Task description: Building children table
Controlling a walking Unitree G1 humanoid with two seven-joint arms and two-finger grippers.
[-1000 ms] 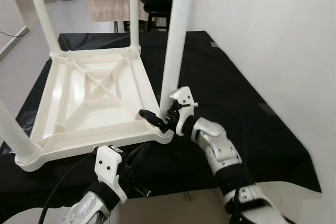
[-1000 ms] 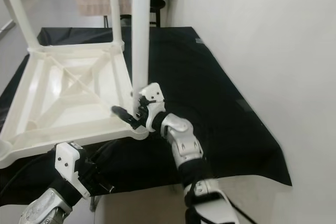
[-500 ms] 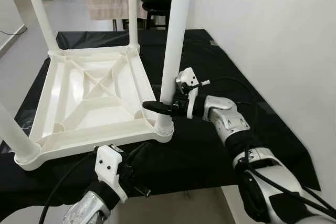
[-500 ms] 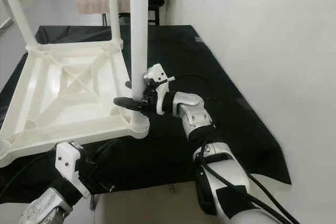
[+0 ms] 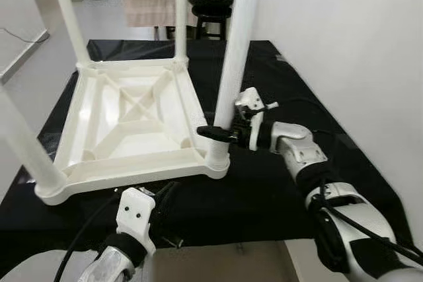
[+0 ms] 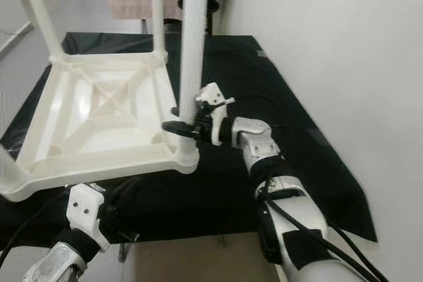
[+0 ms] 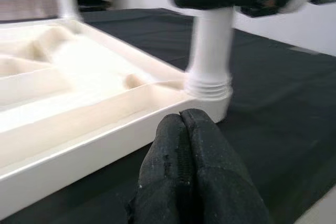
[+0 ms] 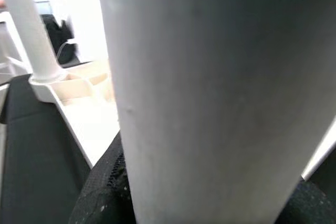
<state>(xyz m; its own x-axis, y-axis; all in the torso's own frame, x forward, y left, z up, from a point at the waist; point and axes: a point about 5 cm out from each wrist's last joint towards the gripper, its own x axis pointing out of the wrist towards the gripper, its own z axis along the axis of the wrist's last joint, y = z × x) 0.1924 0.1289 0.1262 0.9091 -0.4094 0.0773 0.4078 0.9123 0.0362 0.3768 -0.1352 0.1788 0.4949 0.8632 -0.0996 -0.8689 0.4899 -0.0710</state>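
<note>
Four round white legs rise from the upturned plastic children's table (image 5: 129, 120), which lies on a black cloth-covered surface (image 5: 277, 84); its ribbed underside shows a cross brace. Leg tops are cut off by the frame. The right hand (image 5: 221, 133) pinches the near-right leg (image 5: 232, 70) just above its socket. The left hand (image 7: 186, 145), fingers pressed together, hovers near the table's near edge.

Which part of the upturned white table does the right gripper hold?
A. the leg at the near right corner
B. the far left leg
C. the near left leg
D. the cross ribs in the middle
A: the right gripper has its black fingers on both sides of the near right leg, just above its socket in the table top.
</note>
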